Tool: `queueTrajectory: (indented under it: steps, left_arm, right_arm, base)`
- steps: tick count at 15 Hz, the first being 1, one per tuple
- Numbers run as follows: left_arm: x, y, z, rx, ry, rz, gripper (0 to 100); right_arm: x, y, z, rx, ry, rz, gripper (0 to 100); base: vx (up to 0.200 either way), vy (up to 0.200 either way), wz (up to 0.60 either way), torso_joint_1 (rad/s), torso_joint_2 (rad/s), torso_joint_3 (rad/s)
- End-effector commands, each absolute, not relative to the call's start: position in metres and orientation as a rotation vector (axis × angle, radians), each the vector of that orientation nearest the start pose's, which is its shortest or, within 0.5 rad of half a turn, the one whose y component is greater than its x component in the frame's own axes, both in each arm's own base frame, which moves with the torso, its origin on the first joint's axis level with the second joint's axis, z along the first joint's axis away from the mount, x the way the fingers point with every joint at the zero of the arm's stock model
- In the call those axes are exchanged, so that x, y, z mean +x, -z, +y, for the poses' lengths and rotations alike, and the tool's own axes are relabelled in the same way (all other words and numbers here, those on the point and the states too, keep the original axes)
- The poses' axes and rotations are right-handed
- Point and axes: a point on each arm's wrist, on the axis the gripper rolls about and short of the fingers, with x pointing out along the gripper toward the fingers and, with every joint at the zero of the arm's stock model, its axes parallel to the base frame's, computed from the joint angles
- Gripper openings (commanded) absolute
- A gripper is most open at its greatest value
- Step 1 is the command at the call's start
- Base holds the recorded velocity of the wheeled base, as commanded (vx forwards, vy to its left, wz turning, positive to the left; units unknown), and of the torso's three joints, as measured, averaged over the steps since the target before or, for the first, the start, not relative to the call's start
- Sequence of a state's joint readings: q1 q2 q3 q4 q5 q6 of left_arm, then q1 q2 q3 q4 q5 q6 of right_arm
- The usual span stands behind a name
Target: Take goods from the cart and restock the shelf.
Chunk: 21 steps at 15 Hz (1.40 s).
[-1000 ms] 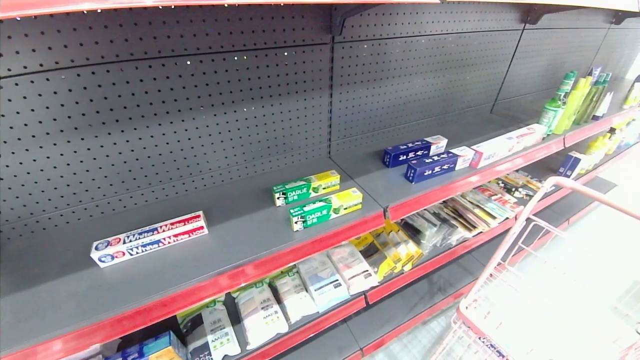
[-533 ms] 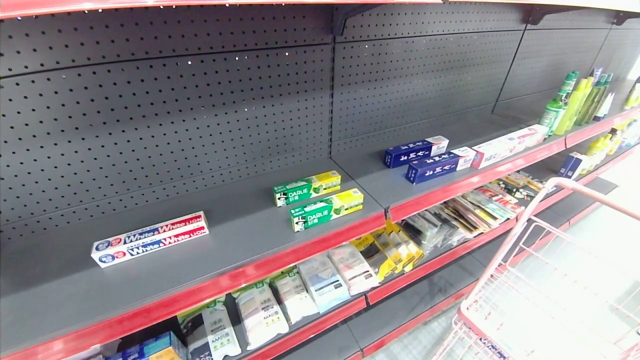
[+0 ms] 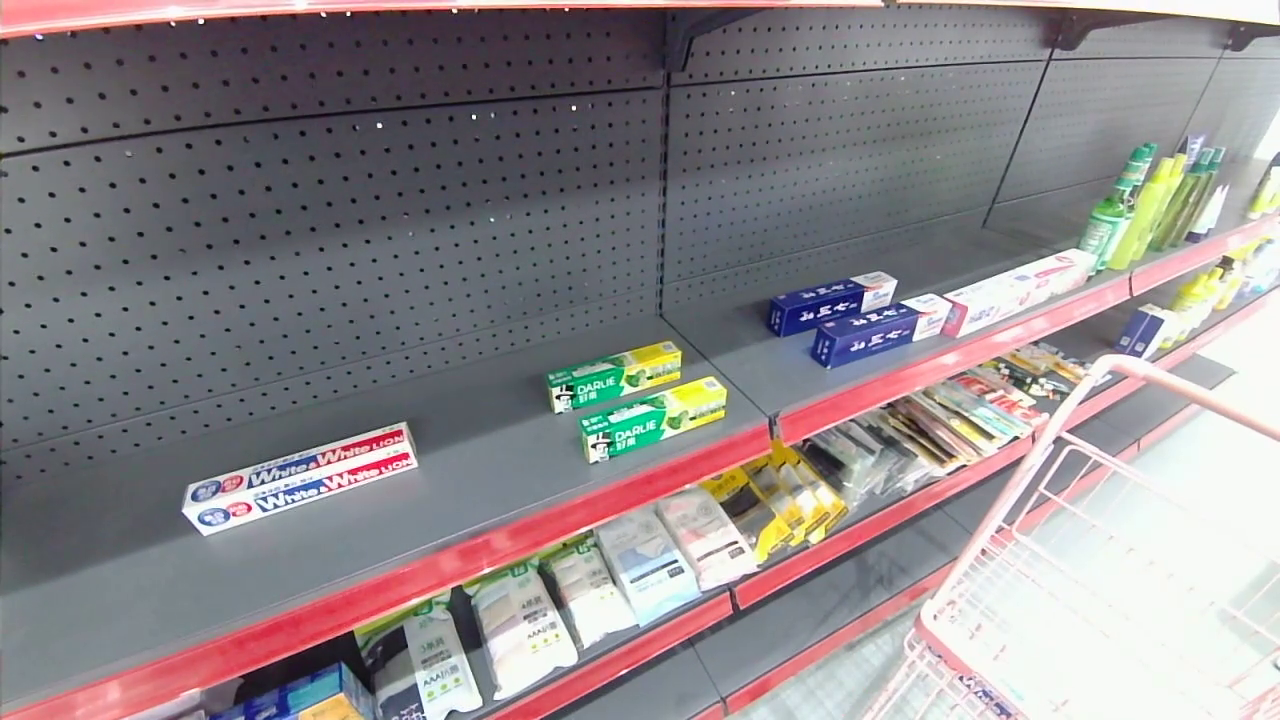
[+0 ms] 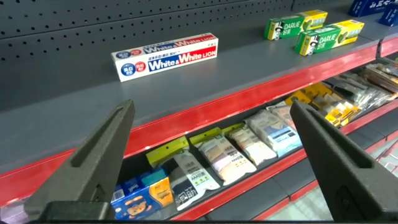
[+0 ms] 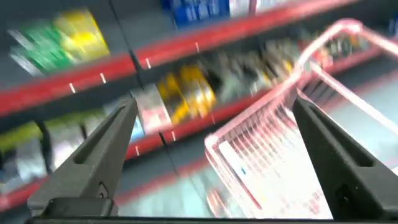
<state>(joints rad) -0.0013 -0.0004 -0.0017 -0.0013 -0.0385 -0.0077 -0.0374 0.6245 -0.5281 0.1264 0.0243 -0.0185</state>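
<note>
A grey shelf with a red front lip carries a white-and-red toothpaste box, two green boxes and, farther right, two blue boxes and a long white box. The pink wire cart stands at the lower right; its contents are washed out. My left gripper is open and empty, low in front of the shelf with the white-and-red box beyond it. My right gripper is open and empty, with the cart in front of it.
The shelf below holds packets of cloths and flat hanging packs. Green bottles stand at the far right of the top shelf. Wide bare stretches lie between the box groups. A perforated back panel closes the rear.
The head view shifted a few pixels. The boxes on the shelf stay where they were. The cart's wire grid shows more plainly now.
</note>
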Motion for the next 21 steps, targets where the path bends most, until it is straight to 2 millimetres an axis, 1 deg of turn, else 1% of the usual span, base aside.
queueTrajectory:
  steps: [1, 2, 3, 4, 6, 7, 8, 9, 10, 11, 12, 13, 14, 15, 17, 21]
  left_arm:
    - [-0.023, -0.076, -0.001, -0.008, 0.040, -0.003, 100]
    - [-0.023, -0.076, -0.001, -0.008, 0.040, -0.003, 100]
    - [-0.023, -0.076, -0.001, -0.009, 0.040, -0.003, 100]
    - [-0.023, -0.076, -0.001, -0.009, 0.040, -0.003, 100]
    - [-0.023, -0.076, -0.001, -0.008, 0.040, -0.003, 100]
    - [-0.023, -0.076, -0.001, -0.009, 0.040, -0.003, 100]
    - [-0.023, -0.076, -0.001, -0.008, 0.040, -0.003, 100]
    - [-0.023, -0.076, -0.001, -0.009, 0.040, -0.003, 100]
    - [-0.023, -0.076, -0.001, -0.009, 0.040, -0.003, 100]
    - [-0.023, -0.076, -0.001, -0.009, 0.040, -0.003, 100]
    - [-0.023, -0.076, -0.001, -0.009, 0.040, -0.003, 100]
    - [-0.023, -0.076, -0.001, -0.009, 0.040, -0.003, 100]
    - [-0.023, -0.076, -0.001, -0.009, 0.040, -0.003, 100]
    - [-0.023, -0.076, -0.001, -0.009, 0.040, -0.003, 100]
    - [-0.023, -0.076, -0.001, -0.009, 0.040, -0.001, 100]
    - [-0.023, -0.076, -0.001, -0.009, 0.040, -0.003, 100]
  right_arm:
    - [0.147, -0.193, -0.033, -0.075, 0.099, 0.683, 100]
    - [0.163, -0.173, -0.059, -0.112, 0.123, 0.809, 100]
    - [0.167, -0.162, -0.073, -0.160, 0.106, 0.870, 100]
    - [0.166, -0.140, -0.091, -0.221, 0.062, 0.969, 100]
    - [0.169, -0.114, -0.102, -0.247, 0.010, 1.021, 100]
    - [0.178, -0.096, -0.107, -0.222, -0.028, 1.012, 100]
    - [0.181, -0.088, -0.109, -0.214, -0.047, 1.019, 100]
    - [0.187, -0.067, -0.111, -0.178, -0.093, 1.057, 100]
    - [0.193, -0.053, -0.113, -0.166, -0.119, 1.074, 100]
    - [0.197, -0.048, -0.114, -0.162, -0.135, 1.072, 100]
    - [0.207, -0.033, -0.122, -0.157, -0.177, 1.049, 100]
    - [0.210, -0.025, -0.126, -0.166, -0.190, 1.044, 100]
    - [0.209, -0.013, -0.133, -0.194, -0.220, 1.061, 100]
    - [0.207, -0.008, -0.134, -0.203, -0.236, 1.074, 100]
    - [0.208, -0.007, -0.135, -0.210, -0.236, 1.081, 100]
    - [0.212, 0.004, -0.140, -0.253, -0.222, 1.140, 100]
  base:
    - [0.000, 0.000, 0.00, 0.000, 0.00, 0.000]
    - [0.000, 0.000, 0.00, 0.000, 0.00, 0.000]
    - [0.000, 0.000, 0.00, 0.000, 0.00, 0.000]
    - [0.000, 0.000, 0.00, 0.000, 0.00, 0.000]
    - [0.000, 0.000, 0.00, 0.000, 0.00, 0.000]
    - [0.000, 0.000, 0.00, 0.000, 0.00, 0.000]
    - [0.000, 0.000, 0.00, 0.000, 0.00, 0.000]
    - [0.000, 0.000, 0.00, 0.000, 0.00, 0.000]
    - [0.000, 0.000, 0.00, 0.000, 0.00, 0.000]
    - [0.000, 0.000, 0.00, 0.000, 0.00, 0.000]
    - [0.000, 0.000, 0.00, 0.000, 0.00, 0.000]
    - [0.000, 0.000, 0.00, 0.000, 0.00, 0.000]
    - [0.000, 0.000, 0.00, 0.000, 0.00, 0.000]
    - [0.000, 0.000, 0.00, 0.000, 0.00, 0.000]
    - [0.000, 0.000, 0.00, 0.000, 0.00, 0.000]
    - [0.000, 0.000, 0.00, 0.000, 0.00, 0.000]
